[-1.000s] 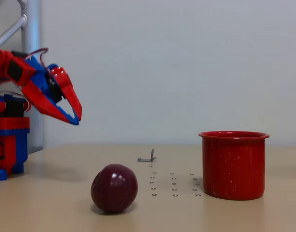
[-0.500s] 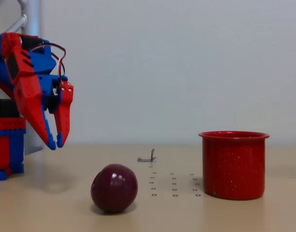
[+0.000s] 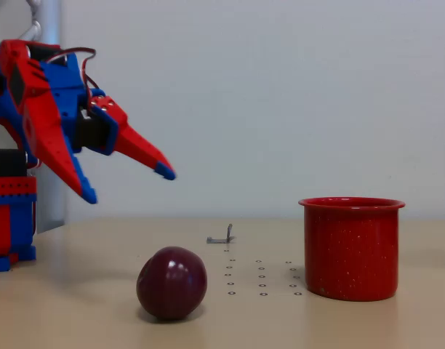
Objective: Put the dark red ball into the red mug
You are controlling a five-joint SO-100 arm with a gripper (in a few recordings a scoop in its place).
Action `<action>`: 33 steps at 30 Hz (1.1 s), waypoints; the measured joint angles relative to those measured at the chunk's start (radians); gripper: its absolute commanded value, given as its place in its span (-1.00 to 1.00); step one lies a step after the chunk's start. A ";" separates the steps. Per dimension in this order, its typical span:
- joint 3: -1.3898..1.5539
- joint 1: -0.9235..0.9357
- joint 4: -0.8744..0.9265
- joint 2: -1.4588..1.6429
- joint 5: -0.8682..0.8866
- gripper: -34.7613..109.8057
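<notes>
Pale beige tabletop (image 3: 353,327) before a plain grey-white wall (image 3: 295,94), with a small grey metal bracket (image 3: 221,235) and a grid of small dots (image 3: 260,278) on the surface. One dark red ball (image 3: 171,283) rests on the table below and slightly right of the pincer (image 3: 129,185), and one red mug (image 3: 351,248) stands upright well to the right, apart from the ball. Compared with half a second earlier, the single red-and-blue pincer's jaws, then nearly together and pointing down, are now spread wide and empty above the table.
</notes>
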 measured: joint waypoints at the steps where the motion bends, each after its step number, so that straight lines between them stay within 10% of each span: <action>1: -0.002 -0.002 -0.043 -0.028 -0.003 0.05; 33: -0.252 -0.084 0.028 -0.408 -0.184 0.26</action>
